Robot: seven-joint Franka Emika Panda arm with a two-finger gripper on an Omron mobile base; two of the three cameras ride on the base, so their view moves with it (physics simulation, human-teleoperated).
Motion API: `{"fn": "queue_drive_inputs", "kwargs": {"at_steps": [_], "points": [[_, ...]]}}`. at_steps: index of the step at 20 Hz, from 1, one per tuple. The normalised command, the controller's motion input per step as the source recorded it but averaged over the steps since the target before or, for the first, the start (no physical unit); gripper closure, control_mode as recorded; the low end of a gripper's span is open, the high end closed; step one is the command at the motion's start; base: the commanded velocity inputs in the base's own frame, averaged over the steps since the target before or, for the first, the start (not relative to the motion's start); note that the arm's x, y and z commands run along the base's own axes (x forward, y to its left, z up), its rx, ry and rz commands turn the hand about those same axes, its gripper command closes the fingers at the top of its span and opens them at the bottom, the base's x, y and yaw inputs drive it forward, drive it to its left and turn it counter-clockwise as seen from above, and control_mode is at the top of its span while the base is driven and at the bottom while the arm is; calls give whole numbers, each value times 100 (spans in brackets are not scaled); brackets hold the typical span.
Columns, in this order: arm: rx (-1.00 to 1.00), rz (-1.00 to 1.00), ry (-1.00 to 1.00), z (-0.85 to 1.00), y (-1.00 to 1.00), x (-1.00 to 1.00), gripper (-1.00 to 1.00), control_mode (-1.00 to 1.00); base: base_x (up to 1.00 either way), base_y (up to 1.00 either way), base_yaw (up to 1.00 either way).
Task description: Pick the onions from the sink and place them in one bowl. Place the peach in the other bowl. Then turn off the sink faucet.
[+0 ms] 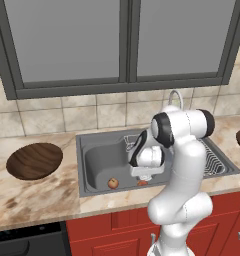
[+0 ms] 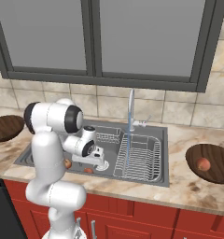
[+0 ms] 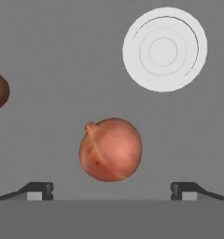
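Note:
My gripper [image 3: 111,191] hangs open just above the floor of the sink [image 1: 92,165], with its fingertips [image 3: 39,190] wide apart. Straight below it lies one reddish-orange onion [image 3: 111,149], untouched, which peeks out under the hand [image 1: 142,183]. The peach rests a little to its left near the basin's front wall. The second onion sits in the wooden bowl [image 2: 216,175] on the right counter. The other wooden bowl [image 1: 33,161] stands empty on the left counter. Water runs from the chrome faucet [image 2: 131,109].
The round white drain [image 3: 164,49] lies beyond the onion under the hand. A wire rack [image 2: 139,156] fills the right half of the sink. A dark-framed window spans the tiled back wall, and red cabinet fronts run below the counter.

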Motion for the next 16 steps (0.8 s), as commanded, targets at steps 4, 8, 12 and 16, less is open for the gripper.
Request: {"fn": "queue_drive_inputs", "kwargs": {"at_steps": [4,8,12,16], "points": [[0,0,0,-9,0,30,-100,-100,0,0,0],[0,0,0,-7,0,33,-100,-100,0,0,0],[0,0,0,-9,0,20,-100,-100,0,0,0],[0,0,0,-14,0,1,-100,-100,0,0,0]]}}
